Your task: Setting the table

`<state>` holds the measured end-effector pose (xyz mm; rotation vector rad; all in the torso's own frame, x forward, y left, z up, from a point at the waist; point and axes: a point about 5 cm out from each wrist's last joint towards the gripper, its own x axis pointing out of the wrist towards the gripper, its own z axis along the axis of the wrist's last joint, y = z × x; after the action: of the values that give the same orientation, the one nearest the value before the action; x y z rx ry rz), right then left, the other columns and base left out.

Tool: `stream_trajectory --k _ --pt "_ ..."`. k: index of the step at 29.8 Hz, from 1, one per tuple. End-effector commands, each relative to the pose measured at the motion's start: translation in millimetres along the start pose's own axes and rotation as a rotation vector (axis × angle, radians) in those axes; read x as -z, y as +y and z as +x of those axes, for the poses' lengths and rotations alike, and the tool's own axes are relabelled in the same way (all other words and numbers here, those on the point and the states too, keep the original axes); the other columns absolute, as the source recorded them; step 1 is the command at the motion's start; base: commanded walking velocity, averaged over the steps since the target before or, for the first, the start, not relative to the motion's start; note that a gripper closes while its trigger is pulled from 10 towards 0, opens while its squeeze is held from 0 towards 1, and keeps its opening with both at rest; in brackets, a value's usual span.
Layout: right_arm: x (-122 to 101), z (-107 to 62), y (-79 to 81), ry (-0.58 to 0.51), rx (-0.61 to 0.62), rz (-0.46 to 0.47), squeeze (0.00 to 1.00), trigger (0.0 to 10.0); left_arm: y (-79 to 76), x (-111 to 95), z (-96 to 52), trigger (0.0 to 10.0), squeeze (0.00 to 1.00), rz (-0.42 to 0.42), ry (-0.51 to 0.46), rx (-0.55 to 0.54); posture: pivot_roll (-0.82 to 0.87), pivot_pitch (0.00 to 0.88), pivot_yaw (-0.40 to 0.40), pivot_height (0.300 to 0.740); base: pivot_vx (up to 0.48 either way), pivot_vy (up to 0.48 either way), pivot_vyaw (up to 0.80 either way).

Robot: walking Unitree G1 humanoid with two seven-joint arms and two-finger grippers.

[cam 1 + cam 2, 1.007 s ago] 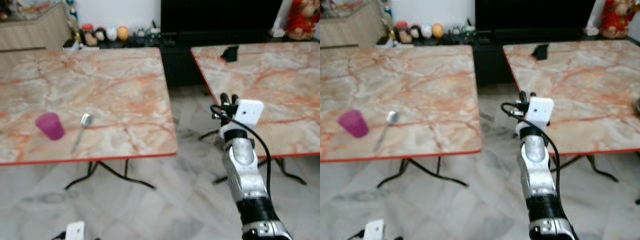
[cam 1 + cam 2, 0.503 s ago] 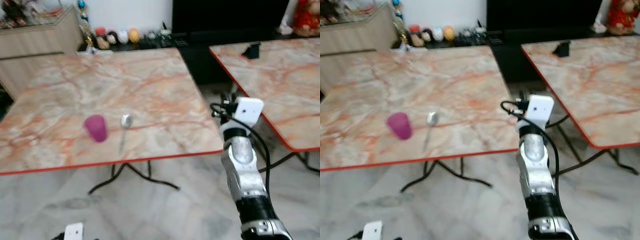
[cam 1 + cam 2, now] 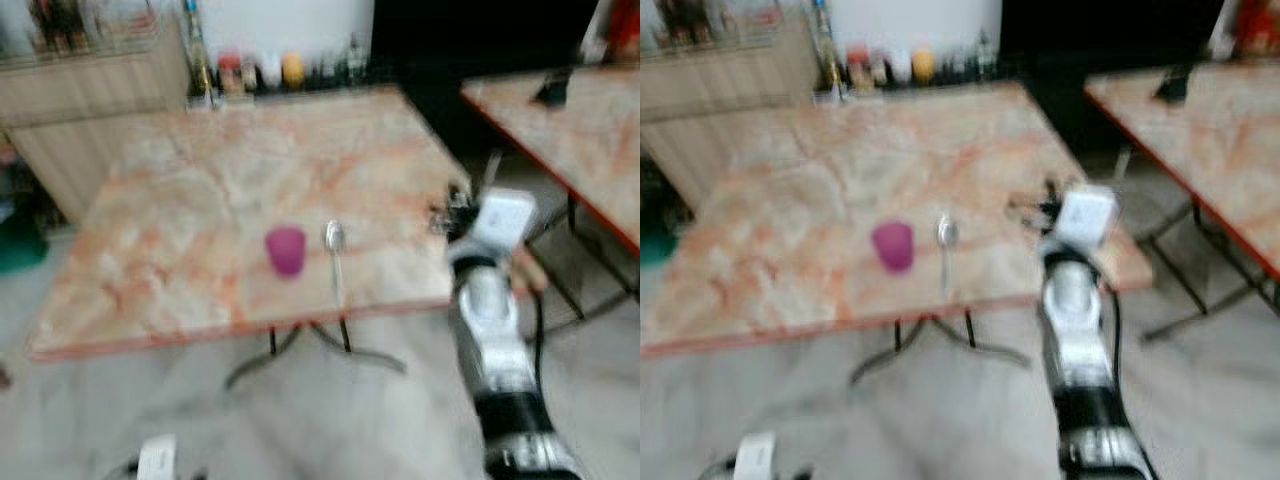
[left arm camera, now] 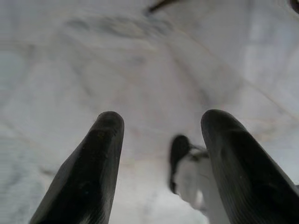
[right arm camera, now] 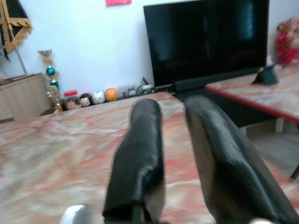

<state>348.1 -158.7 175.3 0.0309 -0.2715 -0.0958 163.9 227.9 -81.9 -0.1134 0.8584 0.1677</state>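
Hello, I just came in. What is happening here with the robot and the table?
The robot stands before a marble-pattern table with nothing in its grippers. On the table a purple cup stands upright, and a spoon lies just beside it, apart from it. The right gripper is raised at the table's near right corner, fingers slightly apart. The left gripper hangs low over the floor, open. The head views are blurred.

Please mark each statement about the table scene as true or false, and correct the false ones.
1. A purple cup stands on the marble table. True.
2. The spoon lies inside the cup. False: it lies on the table beside the cup, apart from it.
3. The right hand holds the spoon. False: it is raised at the table's edge, with nothing between its fingers.
4. The left hand hangs low over the floor, fingers apart. True.
5. A second table stands to the robot's right. True.
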Motion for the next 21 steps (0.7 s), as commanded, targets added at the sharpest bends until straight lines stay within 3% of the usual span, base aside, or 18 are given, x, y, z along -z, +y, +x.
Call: stream_trajectory --k 1,21 --pt "-0.5 0.8 -7.1 0.001 0.017 -0.011 0.0 10.0 -1.1 7.7 -1.5 10.0 0.0 -0.014 0.03 -0.004 -0.05 0.0 0.069 0.74 0.0 0.352 0.0" --pt "4.7 -3.0 -17.9 0.015 0.016 -0.043 0.0 10.0 9.0 17.1 -6.2 10.0 0.0 0.003 0.058 -0.014 -0.06 0.0 0.071 0.74 0.0 0.031 0.0"
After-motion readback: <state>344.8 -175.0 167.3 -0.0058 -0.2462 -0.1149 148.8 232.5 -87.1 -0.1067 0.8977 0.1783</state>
